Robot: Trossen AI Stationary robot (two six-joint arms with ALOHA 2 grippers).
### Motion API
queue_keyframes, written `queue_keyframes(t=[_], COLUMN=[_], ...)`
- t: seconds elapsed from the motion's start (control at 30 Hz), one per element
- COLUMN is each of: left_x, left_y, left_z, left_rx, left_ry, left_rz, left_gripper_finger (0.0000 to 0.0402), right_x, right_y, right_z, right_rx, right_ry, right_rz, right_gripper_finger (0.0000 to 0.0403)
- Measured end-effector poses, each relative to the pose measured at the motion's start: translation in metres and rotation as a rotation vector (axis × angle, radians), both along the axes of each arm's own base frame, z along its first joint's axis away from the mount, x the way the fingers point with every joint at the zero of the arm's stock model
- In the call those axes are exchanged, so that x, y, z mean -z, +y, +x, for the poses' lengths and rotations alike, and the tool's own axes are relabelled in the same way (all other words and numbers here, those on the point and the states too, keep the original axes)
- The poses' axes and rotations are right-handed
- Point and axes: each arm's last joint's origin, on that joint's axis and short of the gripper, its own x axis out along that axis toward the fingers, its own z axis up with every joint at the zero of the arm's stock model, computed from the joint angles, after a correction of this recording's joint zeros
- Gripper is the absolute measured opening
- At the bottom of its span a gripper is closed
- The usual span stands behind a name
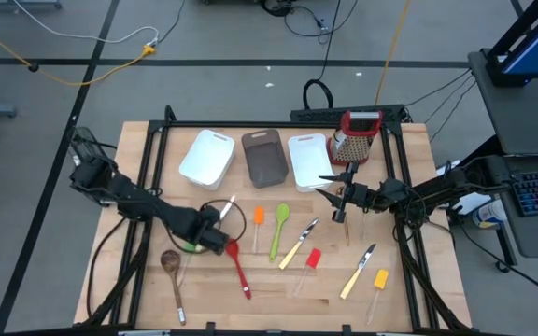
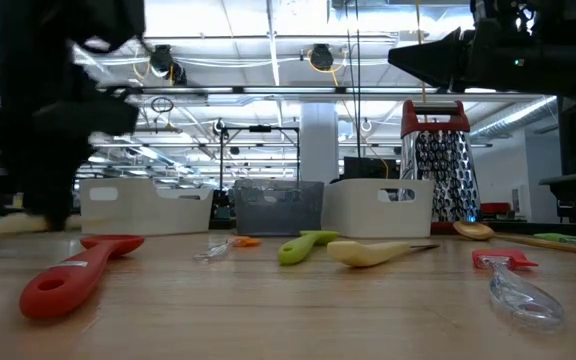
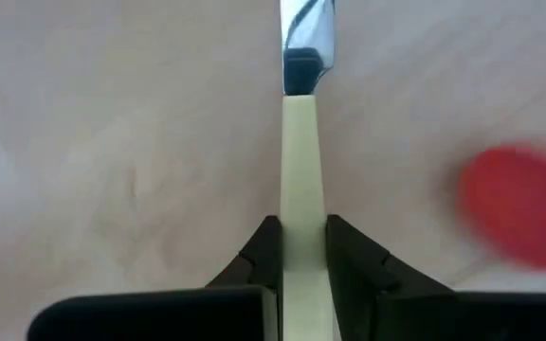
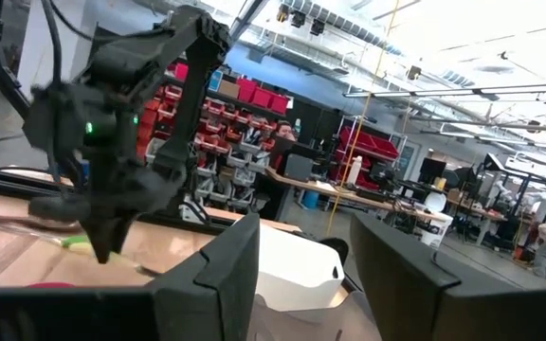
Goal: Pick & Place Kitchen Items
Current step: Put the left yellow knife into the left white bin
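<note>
the left gripper (image 1: 219, 224) is low over the wooden table (image 1: 138, 168), near its front left, and its two dark fingers (image 3: 265, 248) press against both sides of the cream handle of a knife (image 3: 301, 161); the knife's metal blade points away from the gripper, and whether it is lifted off the wood cannot be told. just beside it lies the red spoon (image 1: 238, 266), and a wooden spoon (image 1: 172, 271) lies further left toward the front edge

the right gripper (image 1: 342, 198) hangs above the table on the right, in front of the red-topped box grater (image 1: 355, 138), its fingers (image 4: 218, 275) well apart with nothing between them

at the back stand three tubs in a row: a white tub (image 1: 207, 157), a brown tub (image 1: 264, 157) and another white tub (image 1: 308, 161). spread across the middle and front of the table are an orange spatula (image 1: 258, 224), a green spoon (image 1: 279, 227), a second cream-handled knife (image 1: 297, 245), a red spatula (image 1: 310, 263), a third knife (image 1: 358, 272) and a yellow spatula (image 1: 378, 285)
</note>
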Motion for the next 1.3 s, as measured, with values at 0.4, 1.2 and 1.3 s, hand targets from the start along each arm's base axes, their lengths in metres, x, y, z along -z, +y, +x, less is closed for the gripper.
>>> queue_keyframes(t=[0.4, 1.2, 1.3], left_x=[-0.044, -0.090, -0.091], left_y=[0.035, 0.137, 0.155], left_z=[-0.009, -0.011, -0.015], left_rx=[0.015, 0.171, 0.174], left_ry=[0.054, 0.139, 0.145], left_rz=[0.126, 0.203, 0.146], left_gripper_finger=[0.0043, 0.0046, 0.0047], right_x=[0.000, 0.000, 0.000], right_y=[0.000, 0.000, 0.000], right_z=[0.000, 0.000, 0.000], right_rx=[0.001, 0.009, 0.009], right_ry=[-0.004, 0.000, 0.000], right_rz=[0.000, -0.021, -0.021], right_gripper_finger=[0.0160, 0.0160, 0.0160])
